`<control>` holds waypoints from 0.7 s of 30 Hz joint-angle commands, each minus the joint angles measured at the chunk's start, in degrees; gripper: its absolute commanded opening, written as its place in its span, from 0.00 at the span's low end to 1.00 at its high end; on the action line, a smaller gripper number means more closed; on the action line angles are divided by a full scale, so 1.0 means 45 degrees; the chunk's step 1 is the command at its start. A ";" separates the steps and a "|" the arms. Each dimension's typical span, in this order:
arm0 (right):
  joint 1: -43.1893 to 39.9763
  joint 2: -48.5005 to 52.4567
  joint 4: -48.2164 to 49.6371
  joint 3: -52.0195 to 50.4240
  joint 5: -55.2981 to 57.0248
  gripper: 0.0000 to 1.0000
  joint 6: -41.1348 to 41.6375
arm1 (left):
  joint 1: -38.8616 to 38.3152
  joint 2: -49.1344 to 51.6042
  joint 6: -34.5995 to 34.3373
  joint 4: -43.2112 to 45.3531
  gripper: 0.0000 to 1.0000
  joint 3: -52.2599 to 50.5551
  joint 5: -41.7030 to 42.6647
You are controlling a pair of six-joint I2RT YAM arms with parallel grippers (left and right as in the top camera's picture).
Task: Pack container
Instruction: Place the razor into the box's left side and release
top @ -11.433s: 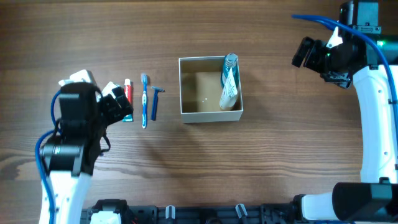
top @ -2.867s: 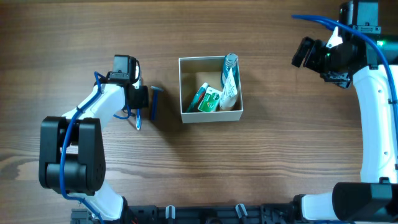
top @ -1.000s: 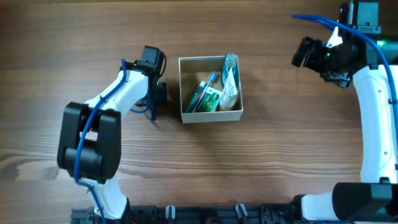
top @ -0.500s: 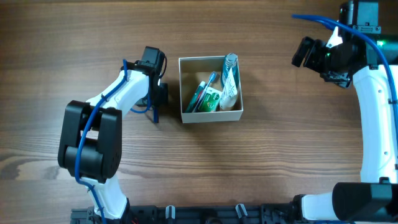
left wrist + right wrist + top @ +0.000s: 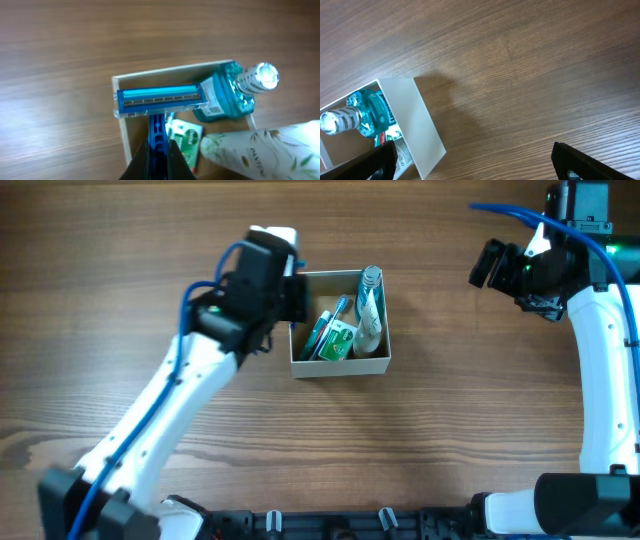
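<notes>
The container (image 5: 340,367) is a square white-walled box with a tan inside, at mid-table. It holds a teal mouthwash bottle (image 5: 370,283), a white tube (image 5: 368,328), a green box (image 5: 336,340) and a blue toothbrush (image 5: 336,310). My left gripper (image 5: 296,298) hangs over the box's left wall, shut on a blue razor. In the left wrist view the razor (image 5: 159,98) sticks out from my left gripper (image 5: 159,152), its head across the container's rim (image 5: 170,73). My right gripper (image 5: 492,265) stands open at the far right, away from the box, with nothing between its fingers.
Bare wood-grain table lies all round the box. In the right wrist view the container's white wall (image 5: 422,127) is at lower left, and my right gripper (image 5: 475,161) spans bare table beside it. The right arm's white body runs down the right edge.
My left gripper shut on the razor beside the box, lifted it off the table and swung right, over the box's left wall. The right arm has not moved.
</notes>
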 commanded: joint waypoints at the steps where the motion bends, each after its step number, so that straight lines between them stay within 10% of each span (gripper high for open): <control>1: -0.0029 0.0083 0.0029 -0.0010 -0.0146 1.00 0.0044 | -0.0423 0.1875 -0.1234 0.0461 0.04 -0.0039 -0.0209; 6: -0.0029 0.0083 0.0029 -0.0010 -0.0151 1.00 0.0044 | -0.0437 0.3332 -0.1632 0.0971 0.08 -0.0039 -0.0204; 10: -0.0029 0.0083 0.0029 -0.0010 -0.0151 1.00 0.0044 | -0.0335 0.2647 -0.1627 0.0869 0.95 -0.0034 -0.0209; 11: -0.0029 0.0083 0.0034 -0.0010 -0.0151 1.00 0.0044 | -0.0301 0.2273 -0.1627 0.0782 1.00 -0.0034 -0.0209; 21: -0.0029 0.0083 0.0029 -0.0015 -0.0151 1.00 0.0044 | -0.0189 -0.3143 -0.1535 -0.1316 1.00 -0.0034 -0.0835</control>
